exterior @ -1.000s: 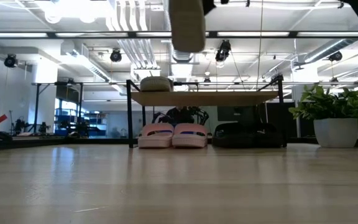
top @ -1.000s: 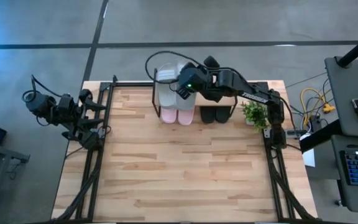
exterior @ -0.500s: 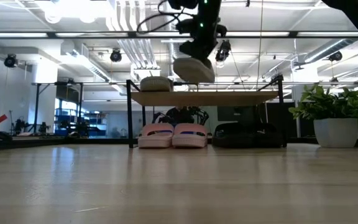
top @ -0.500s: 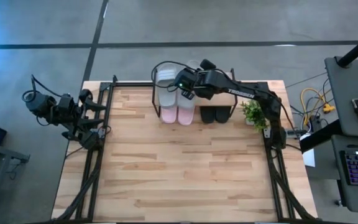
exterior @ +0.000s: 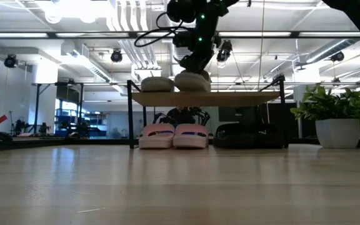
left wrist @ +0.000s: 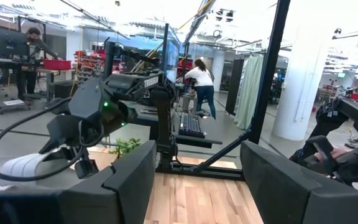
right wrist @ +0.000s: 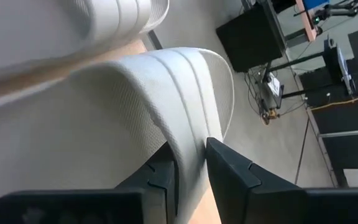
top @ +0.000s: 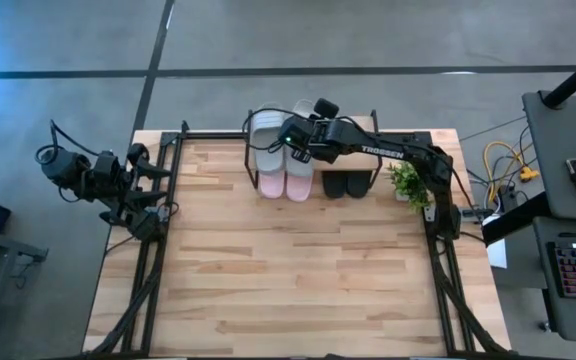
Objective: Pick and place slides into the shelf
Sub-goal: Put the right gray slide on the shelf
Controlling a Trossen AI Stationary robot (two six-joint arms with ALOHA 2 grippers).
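**Second grey-green slide lands on the shelf top**

At the table's left edge the left gripper [top: 158, 195] waits off the work, its two fingers spread wide apart with nothing between them. Along the far edge stands the shelf [exterior: 242, 98], and on the left end of its plank sits one grey-green slide [exterior: 157, 84]. Just beside it, the right gripper [right wrist: 188, 165] holds the pair's second slide [exterior: 192, 80] by the strap, fingers pressed onto the ribbed band from both sides; in the low view the sole appears to rest on the plank or sit a hair above it, and contact cannot be confirmed. Beneath the plank, the pale pink pair [exterior: 174, 135] sits on the tabletop, with the black pair [exterior: 249, 135] to its right. A potted plant [exterior: 339, 119] stands beyond the shelf's right end.

The step in hand looks like the set-down of the last slide. The next move likely calls for parting the fingers and lifting straight clear of the strap without dragging the slide against its neighbour.
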